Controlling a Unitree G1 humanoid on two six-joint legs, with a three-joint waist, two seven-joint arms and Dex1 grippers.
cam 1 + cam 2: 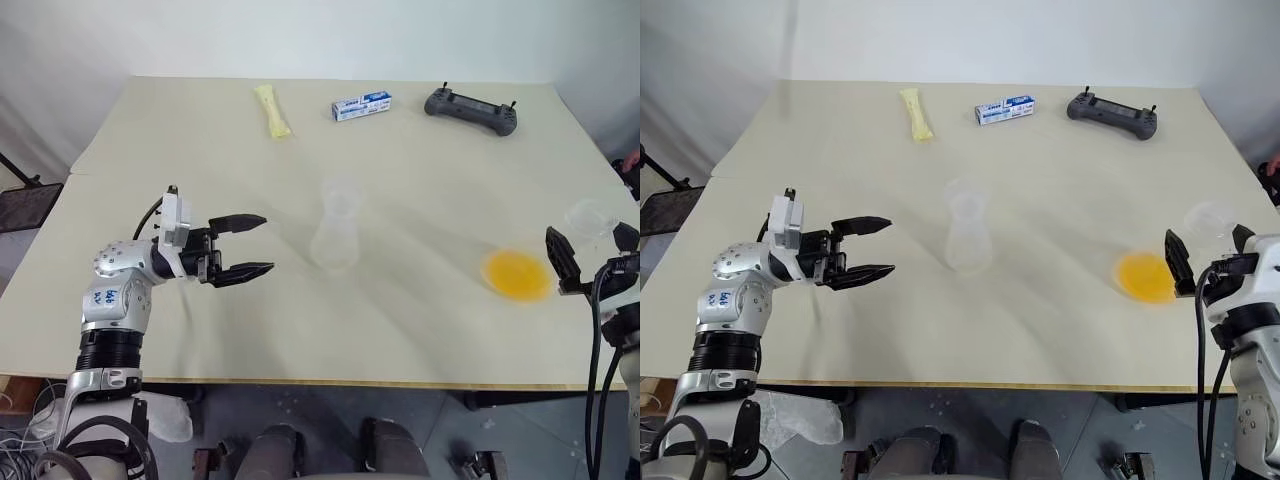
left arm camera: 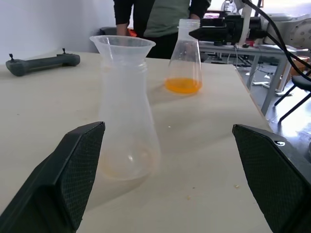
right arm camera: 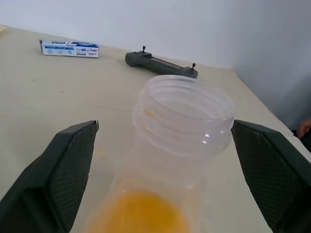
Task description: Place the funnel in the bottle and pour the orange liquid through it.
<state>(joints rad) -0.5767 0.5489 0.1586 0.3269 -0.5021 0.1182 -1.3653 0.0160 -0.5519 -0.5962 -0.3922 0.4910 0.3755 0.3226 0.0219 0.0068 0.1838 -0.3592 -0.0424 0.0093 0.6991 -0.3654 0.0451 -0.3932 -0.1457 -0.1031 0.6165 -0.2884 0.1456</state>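
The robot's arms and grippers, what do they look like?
Each arm is silver-grey metal with black ribbed joints. The left gripper has two black pointed fingers on a white wrist block, and blue handwriting marks the forearm. The right gripper has matching black fingers, with black cables trailing down. The finger pads are textured mesh.

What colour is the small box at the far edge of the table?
White with blue printing, on the small box; clearest in the right wrist view.

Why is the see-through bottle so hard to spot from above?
In the left eye view the bottle is clear plastic on a pale table, leaving a faint outline and soft shadow; in the left wrist view it stands sharp with the funnel in its mouth; in the right wrist view the orange liquid looks blurred close up.
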